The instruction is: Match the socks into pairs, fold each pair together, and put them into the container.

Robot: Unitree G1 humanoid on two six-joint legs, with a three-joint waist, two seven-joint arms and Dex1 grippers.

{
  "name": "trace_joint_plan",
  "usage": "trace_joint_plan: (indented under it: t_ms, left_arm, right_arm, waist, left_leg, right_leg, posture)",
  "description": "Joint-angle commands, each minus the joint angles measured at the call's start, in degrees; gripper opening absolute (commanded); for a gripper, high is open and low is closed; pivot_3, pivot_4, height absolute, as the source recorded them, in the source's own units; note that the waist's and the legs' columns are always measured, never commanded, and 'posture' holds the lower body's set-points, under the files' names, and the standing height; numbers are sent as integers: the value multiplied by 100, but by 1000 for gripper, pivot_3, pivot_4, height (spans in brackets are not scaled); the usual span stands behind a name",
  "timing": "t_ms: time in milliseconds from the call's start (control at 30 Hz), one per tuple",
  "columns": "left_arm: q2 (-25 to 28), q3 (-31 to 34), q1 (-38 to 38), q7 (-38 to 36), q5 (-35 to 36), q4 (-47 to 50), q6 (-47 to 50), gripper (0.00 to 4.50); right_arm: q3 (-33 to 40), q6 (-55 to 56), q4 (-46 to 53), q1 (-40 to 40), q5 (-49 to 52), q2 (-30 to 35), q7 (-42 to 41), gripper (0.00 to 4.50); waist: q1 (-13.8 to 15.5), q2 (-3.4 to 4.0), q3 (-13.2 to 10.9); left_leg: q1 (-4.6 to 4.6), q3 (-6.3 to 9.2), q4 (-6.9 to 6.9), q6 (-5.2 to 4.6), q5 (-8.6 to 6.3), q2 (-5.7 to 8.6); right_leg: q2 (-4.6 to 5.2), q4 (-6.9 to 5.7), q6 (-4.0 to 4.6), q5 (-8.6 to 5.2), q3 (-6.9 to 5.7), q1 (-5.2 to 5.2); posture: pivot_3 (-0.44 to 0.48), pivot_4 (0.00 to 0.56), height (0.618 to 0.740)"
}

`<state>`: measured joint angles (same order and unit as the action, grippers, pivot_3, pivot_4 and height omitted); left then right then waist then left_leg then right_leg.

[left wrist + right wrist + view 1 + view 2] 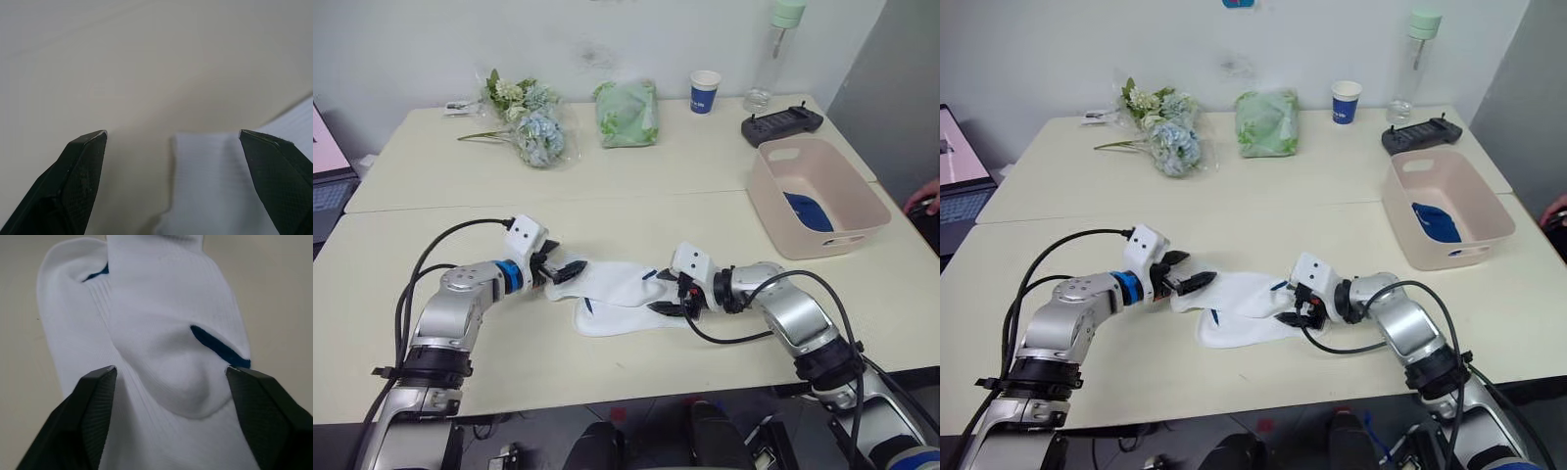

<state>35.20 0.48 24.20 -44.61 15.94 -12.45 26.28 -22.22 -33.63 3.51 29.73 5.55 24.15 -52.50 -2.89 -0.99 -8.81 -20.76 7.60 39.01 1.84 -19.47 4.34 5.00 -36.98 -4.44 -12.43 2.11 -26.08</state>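
Looking at the tub [862,201] off past the right pincer [668,297], something dark blue already sits inside, so I'd guess at least the navy pair is done. Can't tell if the light blue ones are in there too.

What's left for sure is the white pair. The white socks [619,292] lie on the worktop [636,186] between the two pincers, one overlapping the other at a slight angle, not folded yet. So I'd call it somewhere past the midpoint, with the fold and the drop into the tub still to do.

Right pincer is wide open, fingers [93,411] straddling the near end of the top sock, which bulges up between them. Not clamped on anything as far as I can see.

Left pincer [566,270] is also wide open at the opposite end of the socks. In its wrist view a ribbed white edge [210,181] sits between the fingers [80,181] with bare worktop beside it, so nothing is pinched there either.
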Motion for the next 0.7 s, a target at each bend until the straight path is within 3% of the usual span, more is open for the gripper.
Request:
trace_joint_plan:
  t_ms: [33,267,433,700]
  left_arm:
    - [201,114,-108,-146,-63,158,-158,3867]
    - [252,331,-372,-182,102,555,59,1580]
    - [275,512,-659,-139,239,988,290,14]
    - [171,1097,-870,167,870,1637,1335,14]
  right_arm:
    - [43,169,87,132,11,-45,6,2544]
    - [146,169,-3,194,108,-42,-33,0]
    - [289,-5,41,369,270,-46,-105,0]
    - [401,244,-399,857,282,6,-188,0]
  waist:
    - [-20,0,0]
    - [-18,0,0]
    - [-20,0,0]
    - [-22,0,0]
  left_leg:
    - [0,0,0,0,0,0]
    - [0,1,1,-1,0,-2]
    - [0,1,2,-1,0,-4]
    - [0,2,2,-1,0,-5]
  right_leg:
    - [0,-1,0,0,1,0]
    - [2,0,0,0,3,2]
    - [3,0,0,0,4,1]
    - [3,-2,0,0,3,2]
  posture:
    - [0,150,740]
    - [0,150,740]
    - [0,150,740]
    - [0,150,740]
